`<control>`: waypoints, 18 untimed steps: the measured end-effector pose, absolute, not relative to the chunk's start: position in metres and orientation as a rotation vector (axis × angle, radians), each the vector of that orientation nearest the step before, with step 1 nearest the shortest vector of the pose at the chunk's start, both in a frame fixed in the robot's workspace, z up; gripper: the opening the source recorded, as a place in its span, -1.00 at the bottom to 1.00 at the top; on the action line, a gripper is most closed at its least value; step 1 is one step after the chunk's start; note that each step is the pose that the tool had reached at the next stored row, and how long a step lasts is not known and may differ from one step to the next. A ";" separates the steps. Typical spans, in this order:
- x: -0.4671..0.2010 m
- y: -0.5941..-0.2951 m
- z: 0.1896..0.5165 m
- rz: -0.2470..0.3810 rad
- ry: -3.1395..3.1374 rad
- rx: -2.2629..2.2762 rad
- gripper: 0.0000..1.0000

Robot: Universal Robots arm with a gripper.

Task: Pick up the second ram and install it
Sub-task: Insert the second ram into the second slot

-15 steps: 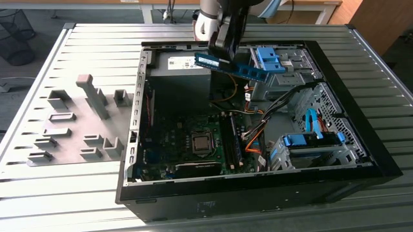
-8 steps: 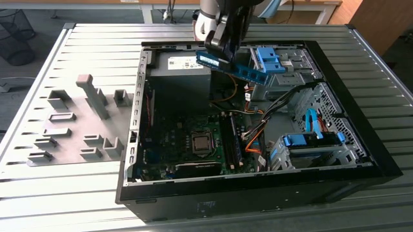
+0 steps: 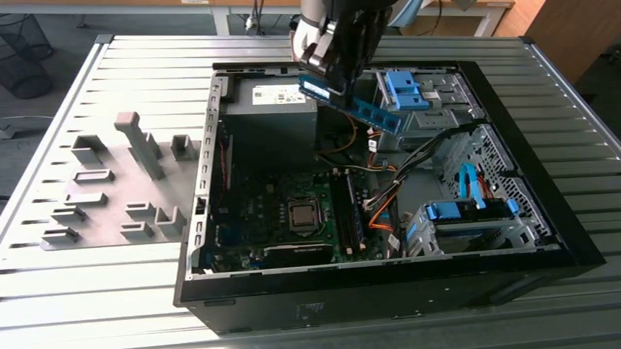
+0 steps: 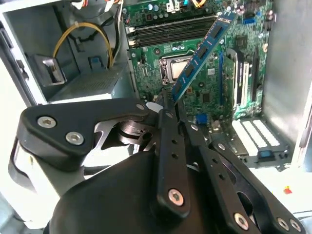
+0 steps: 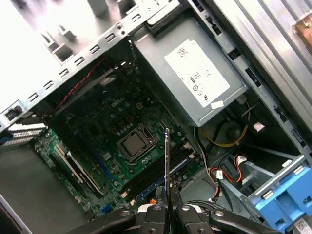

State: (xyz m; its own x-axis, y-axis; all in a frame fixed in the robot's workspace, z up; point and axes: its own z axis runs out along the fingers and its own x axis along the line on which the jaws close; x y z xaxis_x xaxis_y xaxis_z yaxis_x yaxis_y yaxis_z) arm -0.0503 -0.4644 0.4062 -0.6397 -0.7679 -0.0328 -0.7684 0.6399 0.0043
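Item: ram stick (image 4: 202, 51). Pinched near its middle by the gripper (image 4: 166, 100), fingers pressed together on it. Location: in the air above the memory slots (image 4: 168, 31), apart from them. Long axis slanted, one end nearest the slots, not lying along them.

The pincer (image 3: 328, 78), clamping the second ram (image 3: 367, 110), hung in open room above the case (image 3: 388, 282). The power supply (image 3: 272, 91) filled its far corner; blue drive latches (image 3: 406, 91) and loose cables (image 3: 383, 207) crowded the exterior view's right.
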 end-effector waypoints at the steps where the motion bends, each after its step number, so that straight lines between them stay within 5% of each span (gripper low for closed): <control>1: -0.050 -0.464 0.406 0.027 2.831 -1.296 -0.72; 18: -0.050 -0.464 0.405 0.018 2.995 -0.846 -0.72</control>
State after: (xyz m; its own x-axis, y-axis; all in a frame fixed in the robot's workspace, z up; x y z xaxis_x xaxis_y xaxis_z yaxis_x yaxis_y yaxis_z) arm -0.0503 -0.4644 0.4046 -0.8516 -0.5232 -0.0317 -0.5235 0.8520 0.0031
